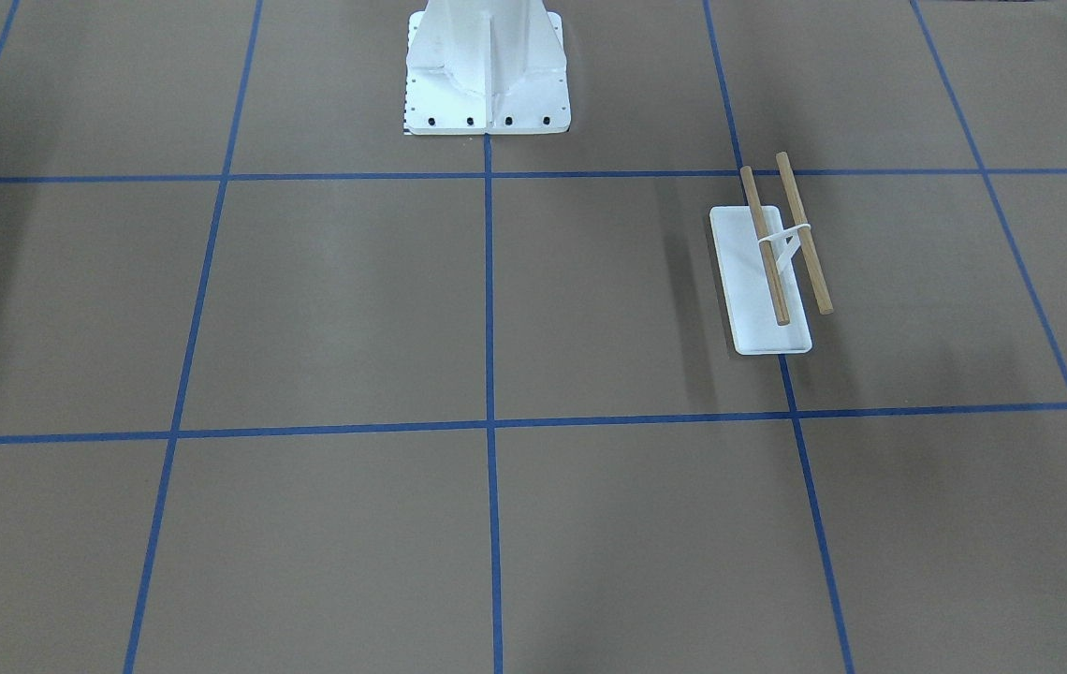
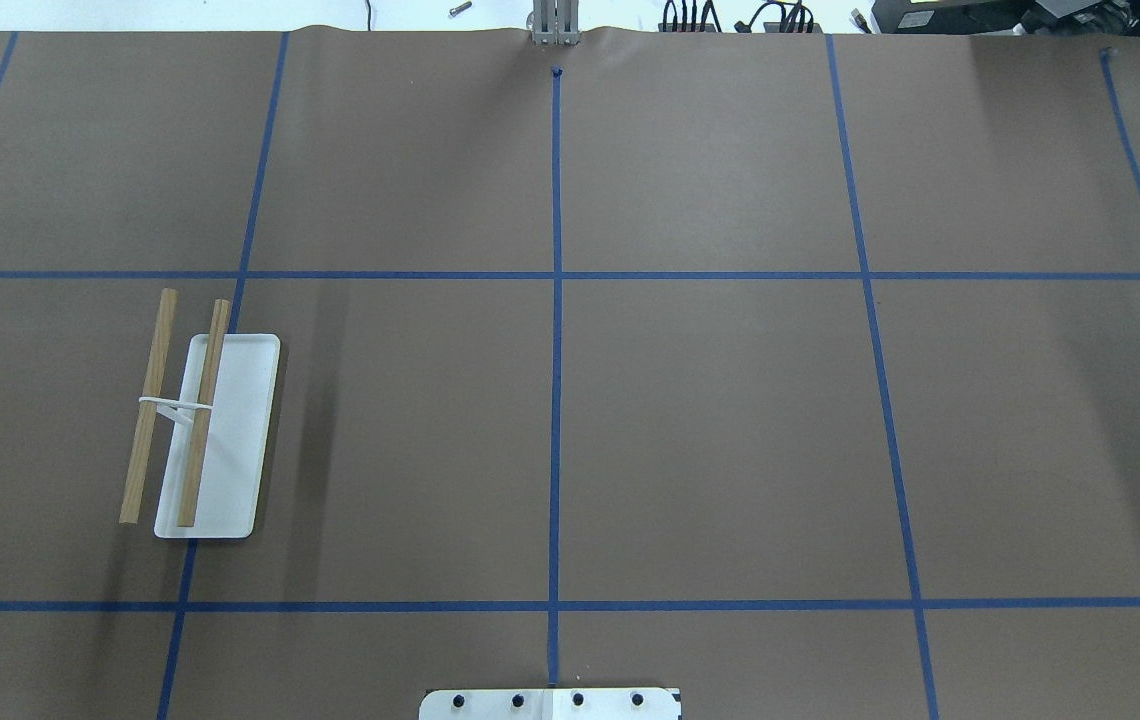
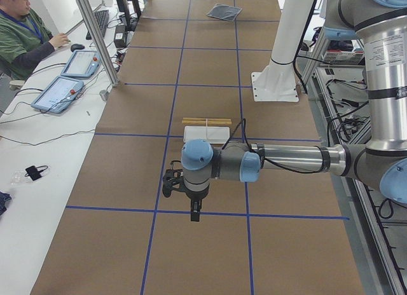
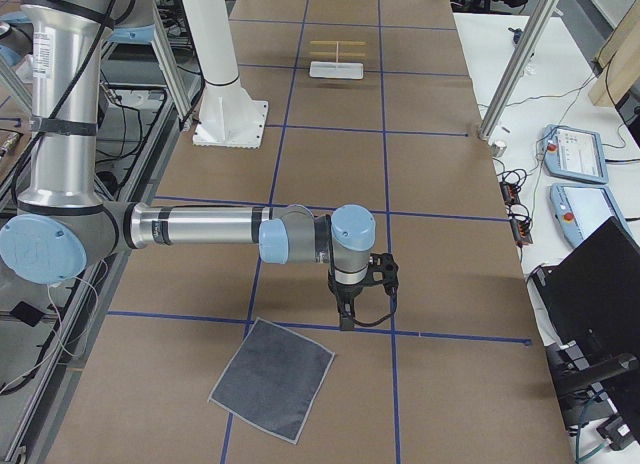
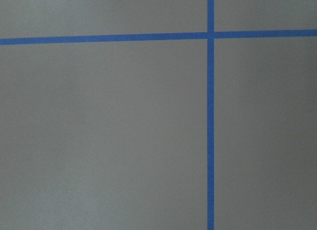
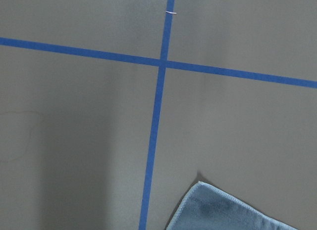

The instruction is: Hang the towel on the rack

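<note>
The rack (image 1: 763,281) stands on the table on my left side, with a white base and two brown dowel rods (image 2: 215,440); it also shows in the left side view (image 3: 206,131) and far off in the right side view (image 4: 337,62). The towel (image 4: 272,377) lies flat, dark grey side up, at the table's right end; one pale-edged corner (image 6: 233,212) shows in the right wrist view. My left gripper (image 3: 194,215) hovers over the table's left end, short of the rack. My right gripper (image 4: 346,319) hovers just beside the towel. I cannot tell whether either is open or shut.
The white bolted robot pedestal (image 1: 487,75) stands at the table's robot side (image 2: 550,703). Blue tape lines grid the brown table. An operator (image 3: 19,34) sits at a side desk with teach pendants (image 3: 60,91). An aluminium post (image 3: 95,34) stands at the table's far edge.
</note>
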Tool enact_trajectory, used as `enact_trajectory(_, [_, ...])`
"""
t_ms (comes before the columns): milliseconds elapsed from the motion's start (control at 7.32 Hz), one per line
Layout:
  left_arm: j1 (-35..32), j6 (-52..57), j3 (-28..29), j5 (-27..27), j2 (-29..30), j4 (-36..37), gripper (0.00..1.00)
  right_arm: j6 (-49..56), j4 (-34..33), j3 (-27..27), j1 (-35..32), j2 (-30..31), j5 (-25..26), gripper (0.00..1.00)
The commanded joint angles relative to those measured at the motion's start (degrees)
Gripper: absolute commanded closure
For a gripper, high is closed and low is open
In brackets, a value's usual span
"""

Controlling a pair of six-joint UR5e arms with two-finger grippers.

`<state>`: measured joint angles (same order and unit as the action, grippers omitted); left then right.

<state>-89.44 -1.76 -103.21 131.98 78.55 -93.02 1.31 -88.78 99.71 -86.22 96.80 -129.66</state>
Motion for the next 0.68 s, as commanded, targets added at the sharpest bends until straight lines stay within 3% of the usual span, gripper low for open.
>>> enact_trajectory(0, [-0.03,-0.35,-2.08,-0.05,1.50,-0.06,0.02,0.01,0.18,0.58,0.27,-2.12,0.02,0.00])
enact_trajectory(273, [-0.03,-0.44,-2.26,0.03,5.62,-1.63,0.02,-6.18,0.10,1.62,0.09,-7.82,-0.07,0.00])
enact_trajectory(547, [0.06,-0.26,0.88,-0.32,8.45,-9.59,0.02,-8.95,0.10,1.81,0.09,-7.85,-0.33,0.00])
